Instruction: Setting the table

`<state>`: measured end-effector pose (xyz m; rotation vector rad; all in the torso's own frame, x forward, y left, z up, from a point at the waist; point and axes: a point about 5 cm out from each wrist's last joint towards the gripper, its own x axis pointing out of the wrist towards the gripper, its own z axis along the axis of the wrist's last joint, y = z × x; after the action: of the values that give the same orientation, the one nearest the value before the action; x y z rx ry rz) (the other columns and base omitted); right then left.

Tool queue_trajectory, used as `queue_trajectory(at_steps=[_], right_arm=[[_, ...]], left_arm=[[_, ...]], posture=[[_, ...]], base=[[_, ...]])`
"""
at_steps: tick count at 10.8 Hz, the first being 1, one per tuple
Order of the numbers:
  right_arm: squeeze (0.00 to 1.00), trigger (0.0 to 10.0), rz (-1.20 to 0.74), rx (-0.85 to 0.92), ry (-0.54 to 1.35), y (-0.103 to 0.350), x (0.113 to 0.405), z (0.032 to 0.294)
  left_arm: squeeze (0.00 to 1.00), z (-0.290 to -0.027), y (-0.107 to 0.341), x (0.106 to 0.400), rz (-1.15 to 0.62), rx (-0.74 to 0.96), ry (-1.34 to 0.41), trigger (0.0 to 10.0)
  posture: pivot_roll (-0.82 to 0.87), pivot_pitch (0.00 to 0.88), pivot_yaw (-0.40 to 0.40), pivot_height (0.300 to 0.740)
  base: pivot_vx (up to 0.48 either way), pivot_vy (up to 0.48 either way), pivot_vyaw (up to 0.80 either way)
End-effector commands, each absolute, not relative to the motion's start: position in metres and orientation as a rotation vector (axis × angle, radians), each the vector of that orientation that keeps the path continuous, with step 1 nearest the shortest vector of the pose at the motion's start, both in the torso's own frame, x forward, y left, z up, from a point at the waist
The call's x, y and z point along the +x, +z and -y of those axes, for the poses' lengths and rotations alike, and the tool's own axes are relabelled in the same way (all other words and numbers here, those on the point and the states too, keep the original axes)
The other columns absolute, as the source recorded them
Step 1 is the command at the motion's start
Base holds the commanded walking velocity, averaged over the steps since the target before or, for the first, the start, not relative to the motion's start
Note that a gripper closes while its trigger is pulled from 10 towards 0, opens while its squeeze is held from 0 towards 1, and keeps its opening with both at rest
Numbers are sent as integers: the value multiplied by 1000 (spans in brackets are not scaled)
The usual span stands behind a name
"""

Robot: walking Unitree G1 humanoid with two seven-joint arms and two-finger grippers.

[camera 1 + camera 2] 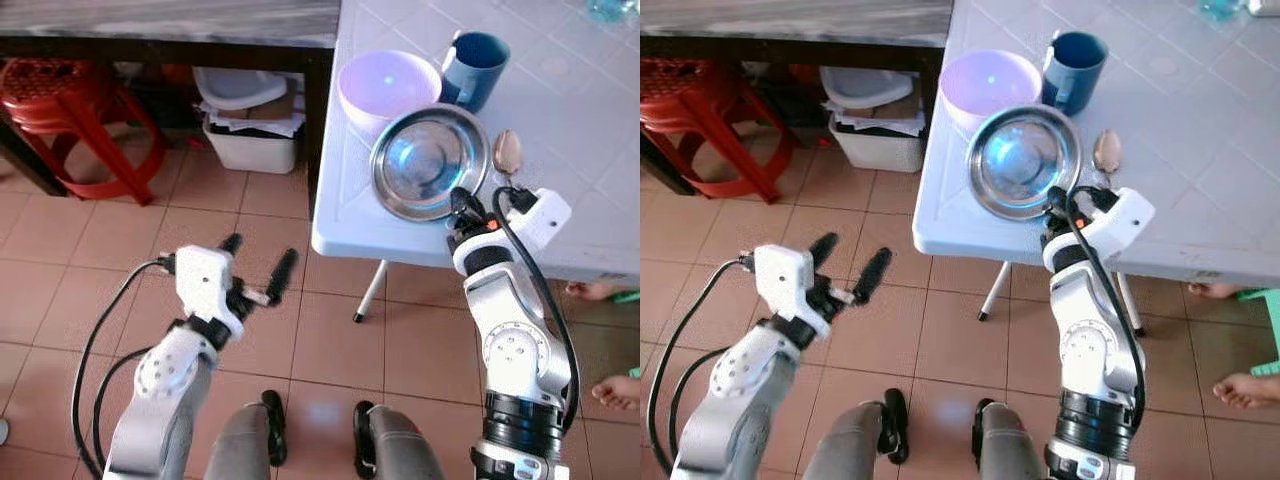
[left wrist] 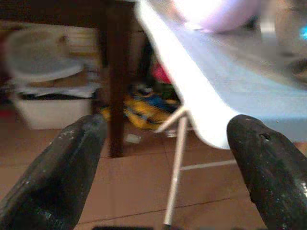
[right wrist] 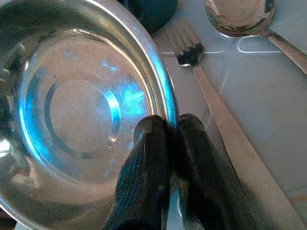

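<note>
My right hand [image 3: 168, 132] is pinched narrow on the near rim of the steel bowl [image 1: 428, 160], centre right of the frame on the white worktop [image 1: 590, 170]. I judge I'm positioning this bowl; next it needs sliding clear of the pink bowl [image 1: 385, 85] it touches. The fork [image 3: 216, 100] is partly hidden beside the spoon [image 1: 507, 152]. My left hand [image 1: 258, 268] hangs wide open, lower left.

White tiled table [image 1: 590, 150], carrying steel bowl [image 1: 428, 160], lilac bowl [image 1: 388, 88], blue mug [image 1: 474, 70], spoon [image 1: 507, 153], fork [image 3: 216, 96] beside steel bowl.
</note>
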<state>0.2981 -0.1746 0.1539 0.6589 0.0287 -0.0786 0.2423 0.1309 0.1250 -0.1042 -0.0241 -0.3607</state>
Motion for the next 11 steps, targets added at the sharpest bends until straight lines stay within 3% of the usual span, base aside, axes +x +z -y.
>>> queue_trajectory(at_steps=[1,3,5,7,11], right_arm=[[0,0,-209,680,-161,114,288,178],[0,0,-200,681,-108,117,290,176],[0,0,-176,665,-36,125,293,168],[0,10000,-168,616,-57,126,294,172],[0,10000,-159,493,-65,124,292,177]], left_arm=[[0,-137,118,244,-7,-95,-300,10000],[0,-136,115,250,-9,-122,-265,10000],[0,-132,113,255,-2,-136,-251,10000],[0,-133,116,262,20,-108,-223,10000],[0,-132,117,271,48,-104,-207,10000]], posture=[[-37,213,31,740],[-47,195,24,740],[-58,170,23,740],[-64,167,22,740],[-74,151,15,740]], base=[[0,0,0],[0,0,0],[0,480,0],[0,480,0],[0,480,0]])
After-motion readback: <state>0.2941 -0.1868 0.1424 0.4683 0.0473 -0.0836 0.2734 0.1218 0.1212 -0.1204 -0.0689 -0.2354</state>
